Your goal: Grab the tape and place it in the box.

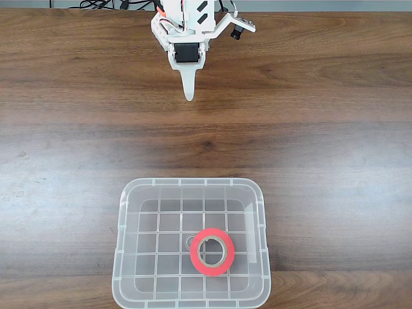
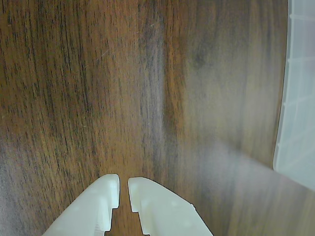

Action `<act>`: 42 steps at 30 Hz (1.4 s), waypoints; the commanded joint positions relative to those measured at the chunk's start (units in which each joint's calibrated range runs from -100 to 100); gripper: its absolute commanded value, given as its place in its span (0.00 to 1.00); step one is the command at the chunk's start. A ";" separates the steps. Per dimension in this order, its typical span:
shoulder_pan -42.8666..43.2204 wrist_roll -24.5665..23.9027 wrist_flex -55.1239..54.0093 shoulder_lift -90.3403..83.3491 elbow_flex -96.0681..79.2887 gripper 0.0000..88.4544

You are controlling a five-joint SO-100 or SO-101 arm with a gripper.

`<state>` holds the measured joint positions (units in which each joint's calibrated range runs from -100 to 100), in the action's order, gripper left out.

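The red-orange tape (image 1: 212, 251) lies flat on the grid bottom of the clear box (image 1: 122, 244), right of its middle, in the fixed view. My white gripper (image 1: 188, 95) hangs over the bare table at the far side, well away from the box, pointing toward it. In the wrist view its two white fingertips (image 2: 110, 189) nearly touch, with only a thin gap and nothing between them; the gripper (image 2: 123, 189) is shut. The box's rim (image 2: 295, 123) shows at the right edge of the wrist view.
A dark wooden table (image 1: 64, 161) stretches between the arm and the box. Black cables (image 1: 109, 4) lie along the far edge behind the arm's base.
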<state>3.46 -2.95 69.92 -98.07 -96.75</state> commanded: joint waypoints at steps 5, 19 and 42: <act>-0.16 -0.21 -0.31 -0.80 0.69 0.01; -0.24 -0.06 -0.31 -0.80 0.69 0.02; -0.24 -0.06 -0.31 -0.80 0.69 0.02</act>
<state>3.46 -2.95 69.92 -98.07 -96.75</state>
